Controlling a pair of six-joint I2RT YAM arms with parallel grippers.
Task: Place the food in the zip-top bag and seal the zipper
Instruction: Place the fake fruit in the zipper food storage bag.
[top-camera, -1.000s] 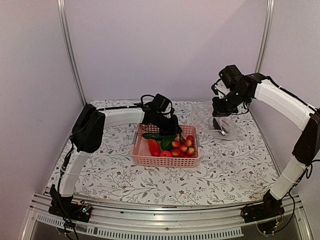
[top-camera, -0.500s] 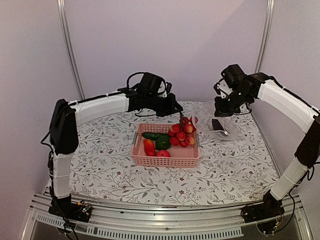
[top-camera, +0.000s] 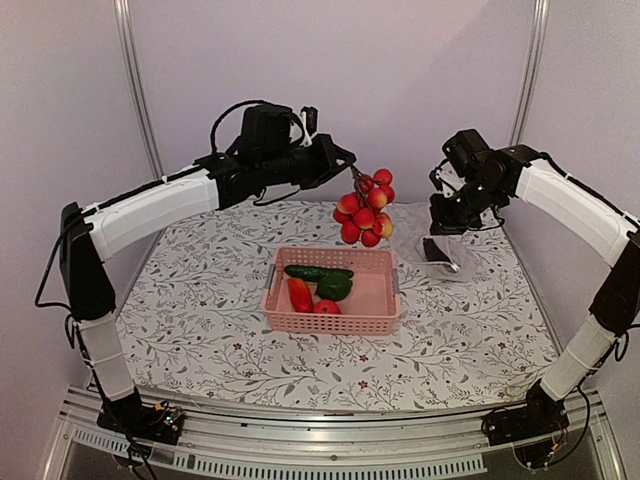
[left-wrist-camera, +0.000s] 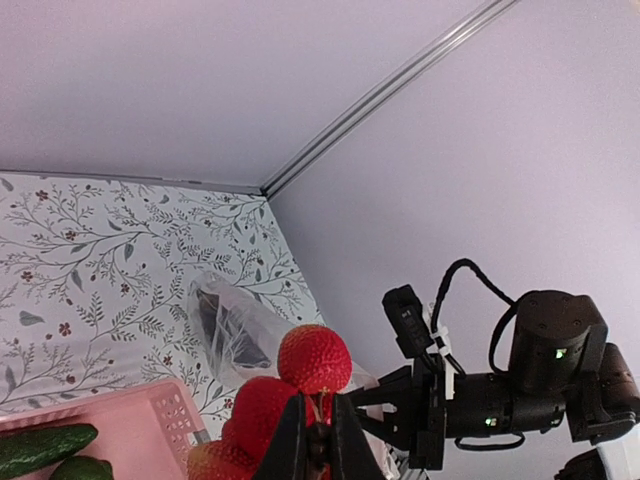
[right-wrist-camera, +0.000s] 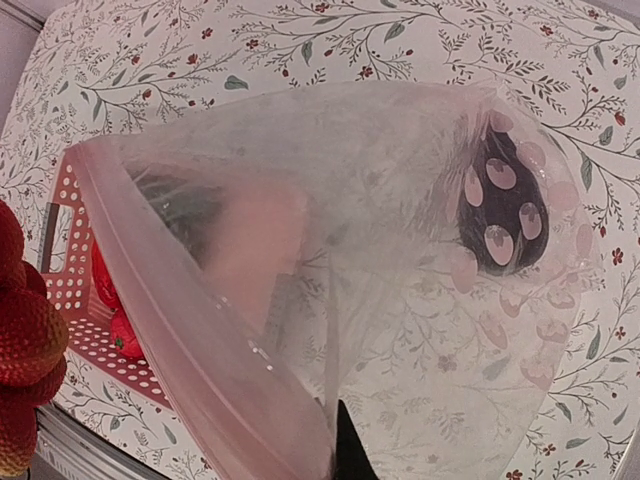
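So the left pincer (top-camera: 345, 162) pinched the fruit cluster (top-camera: 364, 213), right pincer (top-camera: 443, 222) pinched the bag (right-wrist-camera: 380, 250) rim; best bet was lowering it mid-mouth.

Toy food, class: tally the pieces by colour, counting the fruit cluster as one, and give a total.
Green: 2, cucumber and pepper
Red or red-orange: 3, fruit cluster, red-orange piece, red piece
Dark purple: 1, eggplant
Total: 6

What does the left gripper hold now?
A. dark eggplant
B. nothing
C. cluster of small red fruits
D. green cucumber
C: the left gripper is shut on the stem of the cluster of small red fruits, hanging clear of the pink basket; the right gripper holds the zip-top bag.
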